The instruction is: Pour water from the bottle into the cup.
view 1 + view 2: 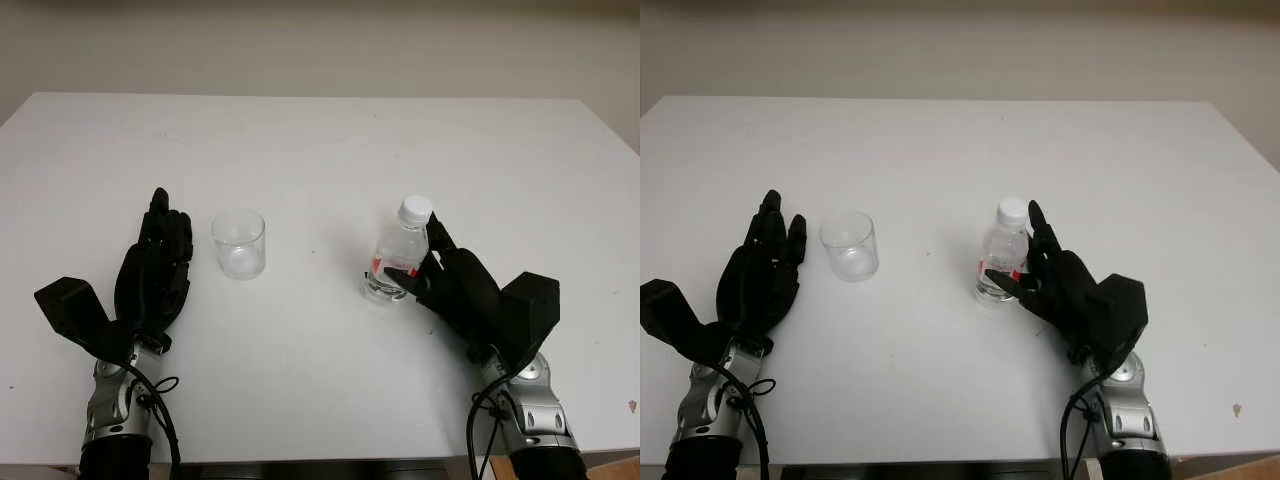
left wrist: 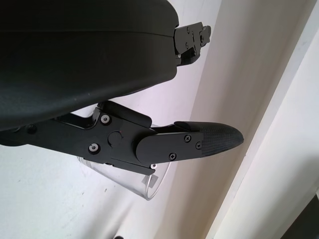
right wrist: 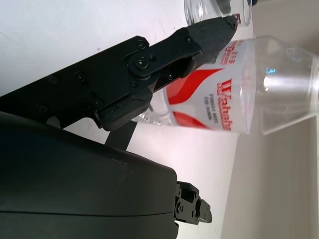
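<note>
White table (image 1: 320, 140): right hand (image 1: 455, 285) seemingly cupping bottle (image 1: 400, 255); left hand (image 1: 155, 265) open beside cup (image 1: 239, 243).

White table (image 1: 320, 140) in front of me, clear cup (image 1: 239, 243) upright on it left of centre, small water bottle (image 1: 399, 252) w/ white cap & red label upright right of centre, cup & bottle well apart, rest of tabletop plain white.
</note>
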Robot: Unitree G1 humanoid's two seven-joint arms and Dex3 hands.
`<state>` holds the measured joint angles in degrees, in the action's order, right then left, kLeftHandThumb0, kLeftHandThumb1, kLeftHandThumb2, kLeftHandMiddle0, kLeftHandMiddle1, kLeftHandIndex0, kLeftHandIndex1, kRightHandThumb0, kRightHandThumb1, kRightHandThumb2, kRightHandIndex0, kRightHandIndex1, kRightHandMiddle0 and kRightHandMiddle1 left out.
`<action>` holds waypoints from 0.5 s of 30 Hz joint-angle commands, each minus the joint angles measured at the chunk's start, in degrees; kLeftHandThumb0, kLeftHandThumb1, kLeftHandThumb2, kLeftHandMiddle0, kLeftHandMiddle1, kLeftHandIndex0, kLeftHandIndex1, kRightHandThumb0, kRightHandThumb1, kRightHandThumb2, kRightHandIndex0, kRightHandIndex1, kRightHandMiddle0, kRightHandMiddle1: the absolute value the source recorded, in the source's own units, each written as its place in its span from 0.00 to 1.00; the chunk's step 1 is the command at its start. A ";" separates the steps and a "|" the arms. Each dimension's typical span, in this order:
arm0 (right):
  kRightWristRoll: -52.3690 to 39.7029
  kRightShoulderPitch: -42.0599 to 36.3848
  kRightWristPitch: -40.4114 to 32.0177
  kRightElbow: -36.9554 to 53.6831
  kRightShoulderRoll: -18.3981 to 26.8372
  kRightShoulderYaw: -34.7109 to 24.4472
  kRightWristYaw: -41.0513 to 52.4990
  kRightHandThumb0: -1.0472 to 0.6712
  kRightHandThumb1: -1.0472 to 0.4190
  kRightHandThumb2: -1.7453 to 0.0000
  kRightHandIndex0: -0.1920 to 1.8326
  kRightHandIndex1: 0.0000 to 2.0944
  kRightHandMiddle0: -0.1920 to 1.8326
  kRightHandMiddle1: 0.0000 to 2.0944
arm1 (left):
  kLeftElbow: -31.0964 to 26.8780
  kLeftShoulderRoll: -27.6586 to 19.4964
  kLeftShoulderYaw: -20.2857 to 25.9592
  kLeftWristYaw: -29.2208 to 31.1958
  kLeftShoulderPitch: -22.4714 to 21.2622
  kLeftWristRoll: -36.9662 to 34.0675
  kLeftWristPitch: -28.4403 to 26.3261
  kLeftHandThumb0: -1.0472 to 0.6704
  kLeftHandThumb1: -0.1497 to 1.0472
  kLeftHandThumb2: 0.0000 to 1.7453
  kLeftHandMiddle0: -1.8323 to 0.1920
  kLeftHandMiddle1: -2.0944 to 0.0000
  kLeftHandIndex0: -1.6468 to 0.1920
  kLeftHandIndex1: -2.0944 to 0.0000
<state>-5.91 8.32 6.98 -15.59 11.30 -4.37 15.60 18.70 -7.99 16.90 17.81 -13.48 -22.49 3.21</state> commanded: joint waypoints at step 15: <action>1.72 0.36 10.34 -5.83 -0.70 2.10 2.67 0.03 0.09 0.97 0.00 0.00 0.00 0.00 | -0.37 0.00 -0.02 -0.40 -0.18 -0.03 0.11 0.21 1.00 0.24 0.98 0.97 0.98 0.97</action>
